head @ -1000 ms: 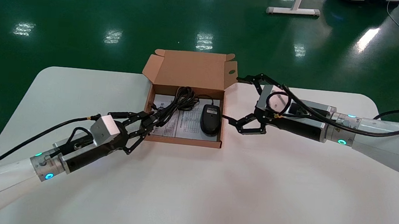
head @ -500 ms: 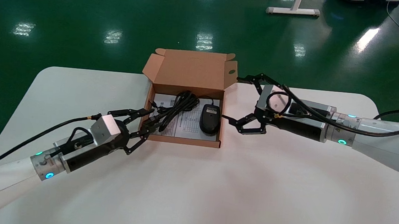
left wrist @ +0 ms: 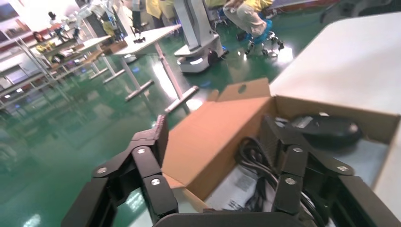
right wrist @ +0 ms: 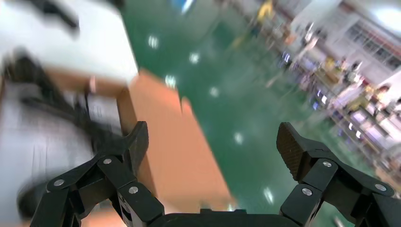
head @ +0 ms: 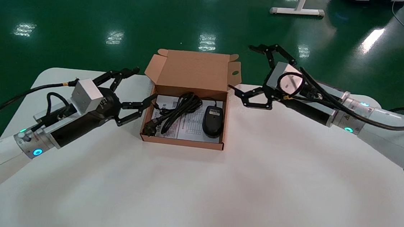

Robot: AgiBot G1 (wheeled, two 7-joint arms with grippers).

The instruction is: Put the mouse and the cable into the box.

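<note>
A: What's the left gripper [head: 143, 85] doing?
B: Pulling back, half open, empty; cable [head: 179, 110] is lying just past its tips, in the box [head: 185, 143].
A: And the right gripper [head: 240, 68]?
B: Lifting off, wide open, empty; mouse [head: 213, 121] is sitting near its lower tip, beside the cable.
A: So?
B: Both are in; packing's looking done.

The left gripper [head: 143, 84] is pulling back out of the box [head: 191, 69] and off to its left side, with its fingers spread halfway. The cable [head: 179, 110] is not being held any more and is lying inside, its plug [head: 149, 129] in the near left corner. The right gripper [head: 240, 67] is lifting up toward the far flap. The box's near left corner is staying still.
</note>
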